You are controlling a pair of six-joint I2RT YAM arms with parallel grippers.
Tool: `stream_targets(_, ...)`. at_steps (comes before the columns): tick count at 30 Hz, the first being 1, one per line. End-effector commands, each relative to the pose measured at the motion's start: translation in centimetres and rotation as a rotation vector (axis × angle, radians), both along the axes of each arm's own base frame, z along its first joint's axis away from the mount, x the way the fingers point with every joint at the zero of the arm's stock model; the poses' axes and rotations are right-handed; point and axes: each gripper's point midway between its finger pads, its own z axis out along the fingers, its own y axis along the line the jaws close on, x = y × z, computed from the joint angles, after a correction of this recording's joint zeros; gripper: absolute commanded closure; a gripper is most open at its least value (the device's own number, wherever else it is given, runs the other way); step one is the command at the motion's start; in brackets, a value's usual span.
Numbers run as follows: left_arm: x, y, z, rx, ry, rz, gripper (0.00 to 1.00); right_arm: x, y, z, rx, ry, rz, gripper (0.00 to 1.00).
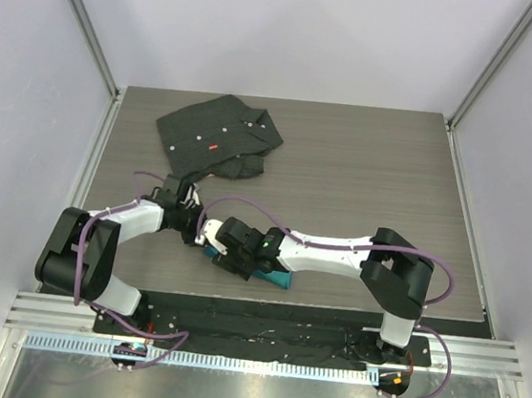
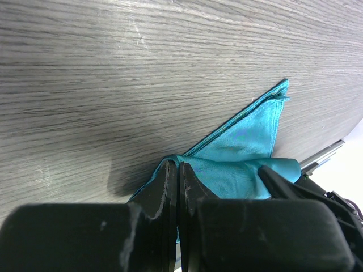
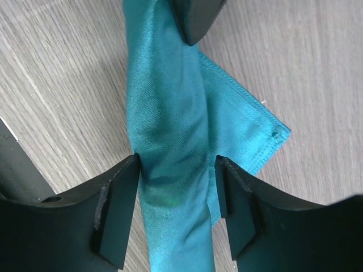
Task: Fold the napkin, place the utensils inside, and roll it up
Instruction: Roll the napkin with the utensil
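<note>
The teal napkin (image 1: 278, 278) lies rolled into a long tube near the table's front edge, with a flat corner sticking out to one side (image 3: 249, 124). My left gripper (image 1: 197, 232) is shut on one end of the roll, and teal cloth bunches around its tips (image 2: 178, 167). My right gripper (image 1: 224, 252) is open and straddles the roll (image 3: 177, 170); its left pad touches the cloth and its right pad stands just off it. The napkin also shows in the left wrist view (image 2: 244, 141). The fork is hidden.
The black buttoned shirt (image 1: 217, 136) with a red tag lies crumpled at the back left of the table. A dark strip (image 1: 263, 312) runs along the front edge just below the napkin. Side walls close in on left and right.
</note>
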Motion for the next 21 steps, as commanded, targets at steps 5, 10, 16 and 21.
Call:
stream_targets(5,0.2,-0.1,0.0,0.007,-0.004,-0.027,1.0,-1.2,0.2,-2.1,-0.014,0.082,0.026,0.47)
stream_targets(10,1.0,-0.3,0.8,0.0,-0.035,-0.027,0.92,-2.9,0.0,-3.3,0.014,0.292,0.032,0.62)
stream_targets(16,2.0,1.1,1.9,0.086,-0.095,0.001,0.39,-3.6,-0.6,-3.6,0.109,0.581,-0.009,0.69)
stream_targets(21,1.8,2.3,2.0,0.149,-0.108,0.019,0.25,-3.6,-0.7,-3.4,0.171,0.696,-0.024,0.7)
